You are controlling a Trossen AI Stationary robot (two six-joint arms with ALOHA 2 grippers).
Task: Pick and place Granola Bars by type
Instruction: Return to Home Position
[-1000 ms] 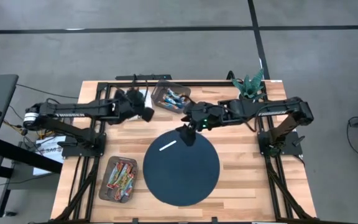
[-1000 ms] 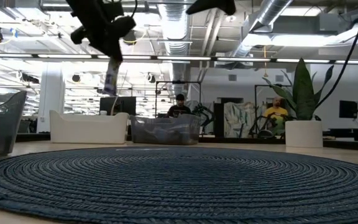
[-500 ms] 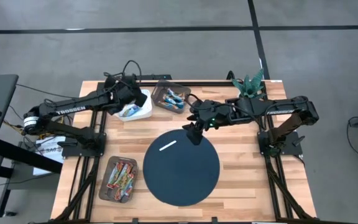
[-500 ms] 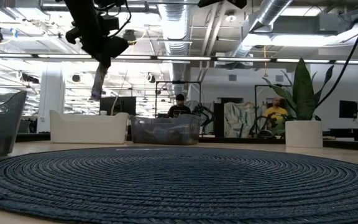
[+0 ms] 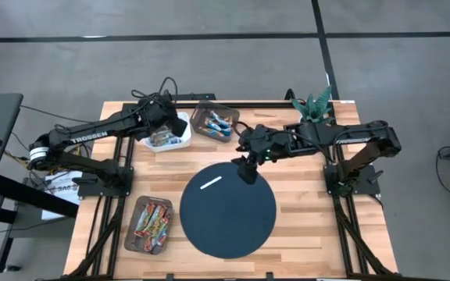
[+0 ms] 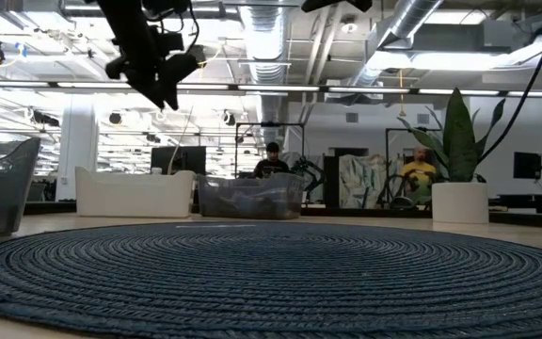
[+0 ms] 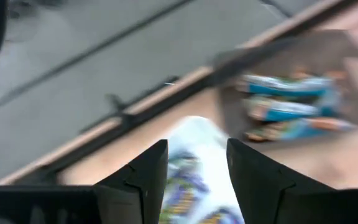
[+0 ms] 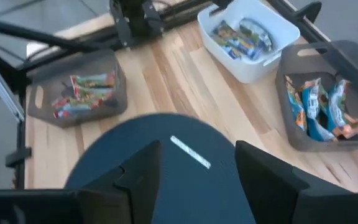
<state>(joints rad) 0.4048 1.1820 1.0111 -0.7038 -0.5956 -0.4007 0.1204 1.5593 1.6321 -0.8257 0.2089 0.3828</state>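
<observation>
While the left gripper (image 5: 175,125) hangs over the white bin (image 5: 183,139) at the table's far left, the high view shows blue-wrapped granola bars (image 5: 161,139) lying in that bin. The far grey bin (image 5: 198,117) just beside it holds blue-and-orange bars (image 5: 216,122), and the near grey bin (image 5: 141,243) by the front-left edge holds red bars (image 5: 151,218). Also here, the right gripper (image 5: 247,168) sits over the far rim of the round dark mat (image 5: 229,222), near the thin white strip (image 5: 211,183), which lies alone on the mat; a potted plant (image 5: 312,108) stands at the far right corner, with bare wood along the right side and front right. Low view: left gripper up high above the white bin, nothing hanging from it; right arm only at the top edge; mat fills the foreground, a person (image 6: 271,160) and a second person (image 6: 419,171) far back in the room. Left wrist view: fingers (image 7: 143,180) apart, released, empty, white bin and its bars blurred between them, far grey bin beyond. Right wrist view: that claw spread too, grasping nothing, over the mat, strip ahead, all three bins in sight and well apart from it.
</observation>
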